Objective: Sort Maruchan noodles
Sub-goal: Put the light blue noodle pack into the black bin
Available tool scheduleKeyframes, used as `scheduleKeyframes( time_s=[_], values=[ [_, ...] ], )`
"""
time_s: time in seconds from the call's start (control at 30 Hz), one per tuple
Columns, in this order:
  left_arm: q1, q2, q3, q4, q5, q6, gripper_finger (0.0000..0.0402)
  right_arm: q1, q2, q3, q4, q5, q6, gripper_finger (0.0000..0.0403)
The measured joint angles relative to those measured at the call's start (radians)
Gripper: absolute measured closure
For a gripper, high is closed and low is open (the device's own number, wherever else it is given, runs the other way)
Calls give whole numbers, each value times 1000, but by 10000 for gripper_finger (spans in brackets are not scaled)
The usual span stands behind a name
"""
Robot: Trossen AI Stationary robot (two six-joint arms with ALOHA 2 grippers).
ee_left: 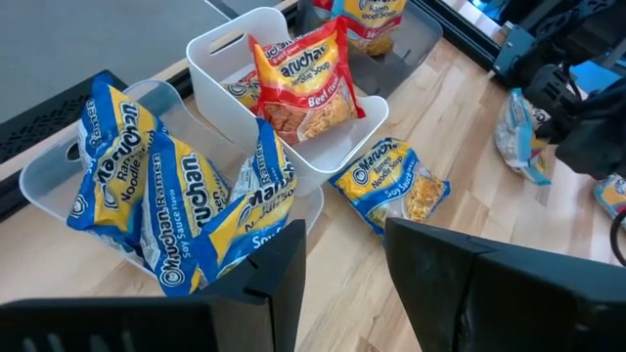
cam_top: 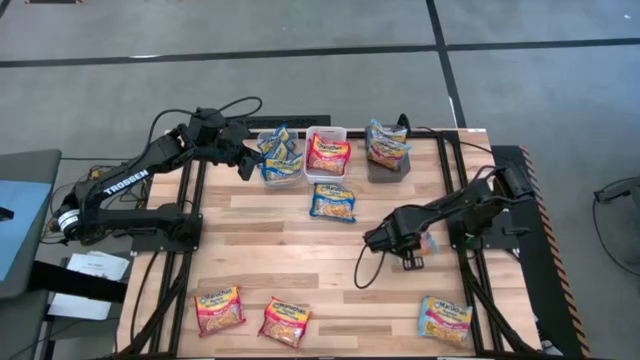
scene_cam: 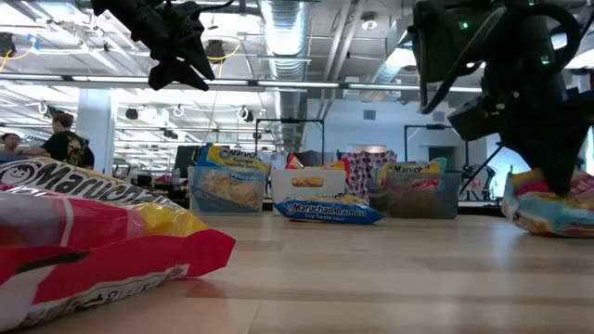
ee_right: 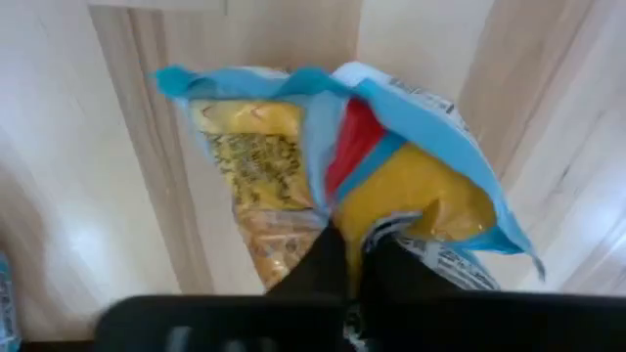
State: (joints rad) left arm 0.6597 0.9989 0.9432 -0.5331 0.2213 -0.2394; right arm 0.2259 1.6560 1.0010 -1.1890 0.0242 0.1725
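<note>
Two black jointed arms are seen, the left arm (cam_top: 120,190) marked TROSSEN in white, with black cables looped alongside.

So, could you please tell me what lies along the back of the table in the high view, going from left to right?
Left gripper → clear bin with blue packets → white bin with a red packet → dark grey bin with packets.

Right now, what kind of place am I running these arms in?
Probably an open-plan lab or workshop: the low view shows exposed silver ceiling ducts, long rows of ceiling strip lights, and a person among workstations beyond the light wooden slatted table.
</note>
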Motion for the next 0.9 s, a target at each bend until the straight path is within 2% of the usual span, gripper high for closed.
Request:
scheduleKeyframes(
  time_s=[0.23,0.37,0.63,0.9],
  values=[
    [0,0,0,0,0,0,275,0,-2,68,-61,9,39,391],
    [0,0,0,0,0,0,275,0,-2,115,-123,84,51,398],
    [0,0,0,0,0,0,275,-28,-3,250,-305,361,142,398],
    [0,0,0,0,0,0,274,-122,-4,336,-315,716,209,398]
  ],
)
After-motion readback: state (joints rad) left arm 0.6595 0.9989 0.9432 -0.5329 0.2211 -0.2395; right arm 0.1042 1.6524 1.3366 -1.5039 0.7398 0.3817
